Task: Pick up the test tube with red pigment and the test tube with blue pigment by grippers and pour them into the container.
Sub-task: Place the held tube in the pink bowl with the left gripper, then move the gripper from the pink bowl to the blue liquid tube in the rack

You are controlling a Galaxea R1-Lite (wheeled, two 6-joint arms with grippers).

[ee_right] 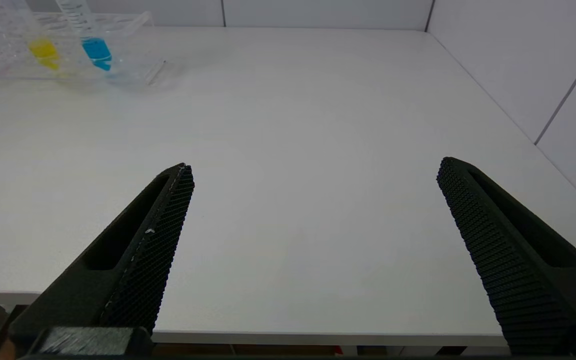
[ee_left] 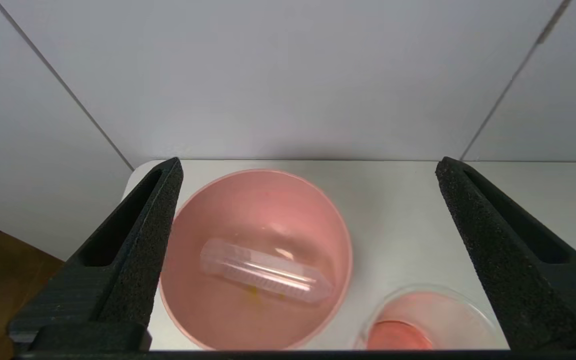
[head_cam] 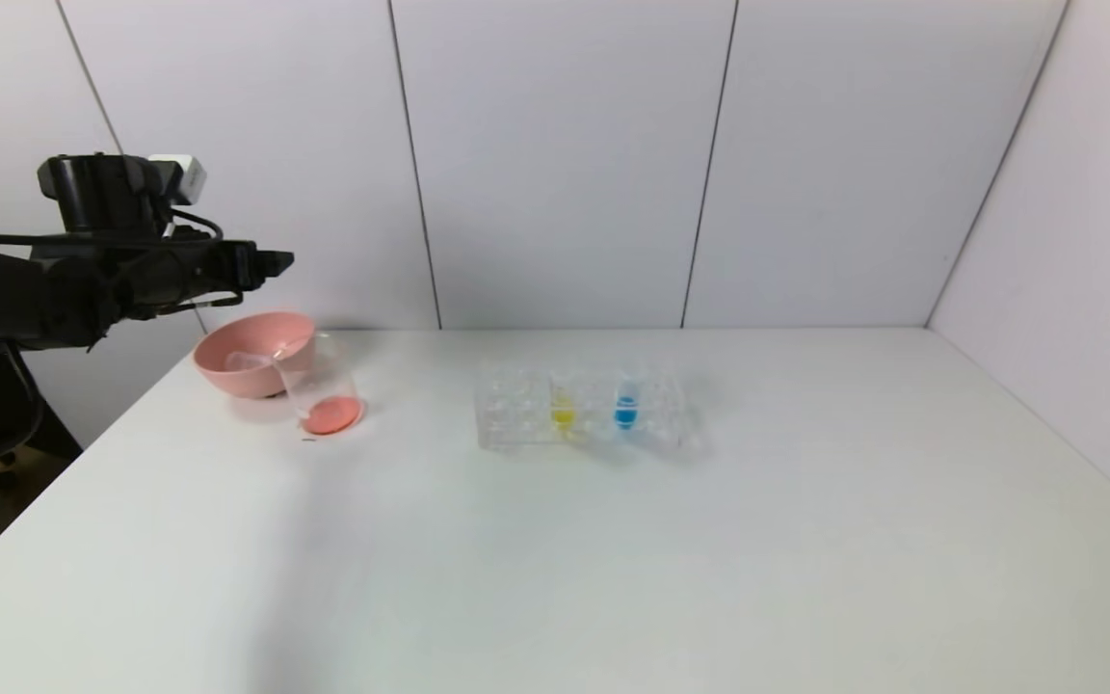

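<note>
My left gripper point(head_cam: 276, 262) point(ee_left: 309, 164) hangs open above the pink bowl point(head_cam: 227, 337) point(ee_left: 348, 240), with nothing between its fingers. A clear, empty tube point(ee_left: 265, 271) point(head_cam: 249, 360) lies on its side inside that bowl; no test tube with red pigment in it is in view. Beside the bowl stands the container point(head_cam: 319, 381) point(ee_left: 433, 310), a glass beaker with red-orange liquid point(head_cam: 331, 416) at its bottom. The test tube with blue pigment point(head_cam: 624, 410) point(ee_right: 96, 52) stands upright in the clear rack point(head_cam: 516, 414) mid-table. My right gripper point(ee_right: 315, 165) is open and empty over the table's near edge, far from the rack.
A tube with yellow liquid point(head_cam: 563, 414) point(ee_right: 44, 52) stands in the rack beside the blue one. The bowl and beaker sit close to the table's back left corner. White walls close off the back and the right side.
</note>
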